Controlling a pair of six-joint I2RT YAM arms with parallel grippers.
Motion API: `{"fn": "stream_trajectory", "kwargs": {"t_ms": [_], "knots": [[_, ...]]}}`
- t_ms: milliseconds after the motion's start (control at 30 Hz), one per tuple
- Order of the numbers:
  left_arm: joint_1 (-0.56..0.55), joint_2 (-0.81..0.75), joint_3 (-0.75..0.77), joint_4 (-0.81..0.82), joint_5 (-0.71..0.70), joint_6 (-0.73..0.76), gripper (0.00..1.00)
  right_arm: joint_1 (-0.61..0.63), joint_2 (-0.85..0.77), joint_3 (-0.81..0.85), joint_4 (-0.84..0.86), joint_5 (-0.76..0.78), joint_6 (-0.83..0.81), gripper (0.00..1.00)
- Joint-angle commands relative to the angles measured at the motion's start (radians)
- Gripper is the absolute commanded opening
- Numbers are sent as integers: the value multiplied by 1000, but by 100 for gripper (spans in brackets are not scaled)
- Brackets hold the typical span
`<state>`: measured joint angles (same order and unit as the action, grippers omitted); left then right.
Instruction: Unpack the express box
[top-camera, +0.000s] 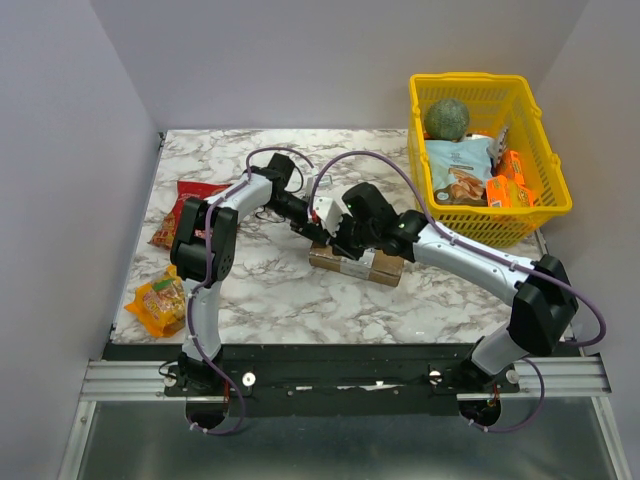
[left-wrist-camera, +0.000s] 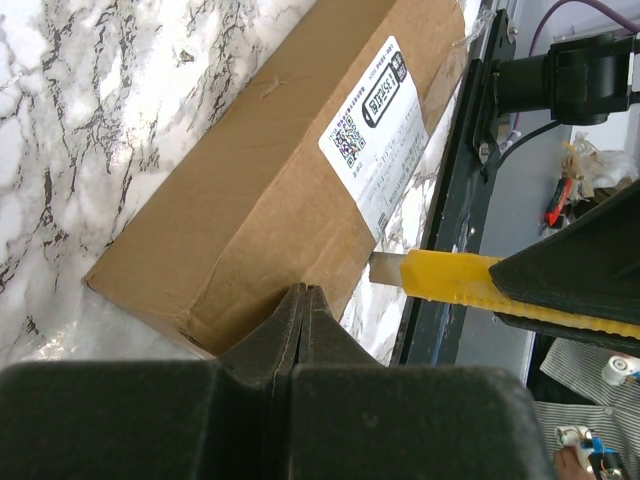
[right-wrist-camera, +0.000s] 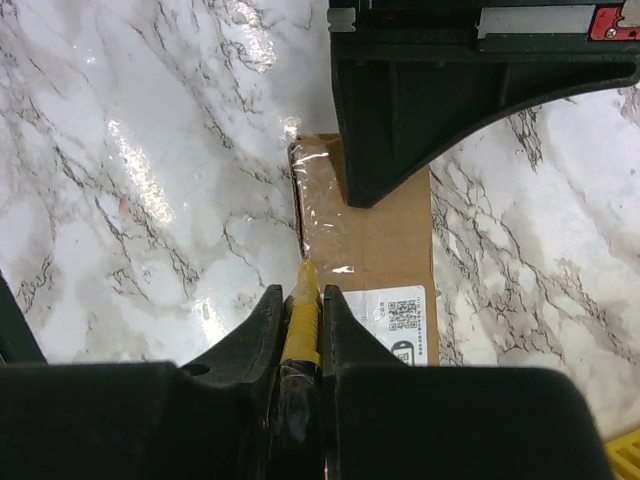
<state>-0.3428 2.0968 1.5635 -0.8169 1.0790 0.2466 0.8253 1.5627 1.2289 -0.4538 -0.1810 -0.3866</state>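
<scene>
The express box (top-camera: 357, 265) is a small brown carton lying flat mid-table. Its white label (left-wrist-camera: 375, 140) faces up, and clear tape (right-wrist-camera: 318, 200) runs along one edge. My left gripper (top-camera: 312, 231) is shut with nothing in it. Its tips (left-wrist-camera: 303, 292) rest at the box's far end, as the right wrist view also shows (right-wrist-camera: 420, 100). My right gripper (top-camera: 338, 246) is shut on a yellow utility knife (right-wrist-camera: 302, 315). The knife's blade (left-wrist-camera: 385, 268) is at the taped edge of the box (right-wrist-camera: 385, 250), next to the label.
A yellow plastic basket (top-camera: 545, 205) at the back right holds a green ball and snack packs. A red snack bag (top-camera: 185, 210) and an orange one (top-camera: 160, 302) lie at the left. The table's dark front edge (top-camera: 400, 352) is in front of the box.
</scene>
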Motion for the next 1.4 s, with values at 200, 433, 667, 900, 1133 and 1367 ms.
{"fn": "stream_trajectory", "kwargs": {"t_ms": [200, 433, 667, 900, 1133, 1367], "knots": [[-18, 46, -20, -14, -100, 40, 0, 3, -43, -19, 83, -52, -20, 0], [-18, 48, -17, -18, -99, 39, 0, 3, -27, -26, 90, -61, -38, 0], [-18, 54, -8, -16, -97, 34, 0, 3, -10, -34, 92, -60, -60, 0], [-18, 57, -7, -16, -100, 34, 0, 3, -1, -45, 93, -64, -67, 0], [-18, 62, -7, -14, -99, 34, 0, 3, 25, -49, 95, -98, -80, 0], [-18, 65, -2, -21, -100, 37, 0, 5, 65, -37, 107, -153, -97, 0]]}}
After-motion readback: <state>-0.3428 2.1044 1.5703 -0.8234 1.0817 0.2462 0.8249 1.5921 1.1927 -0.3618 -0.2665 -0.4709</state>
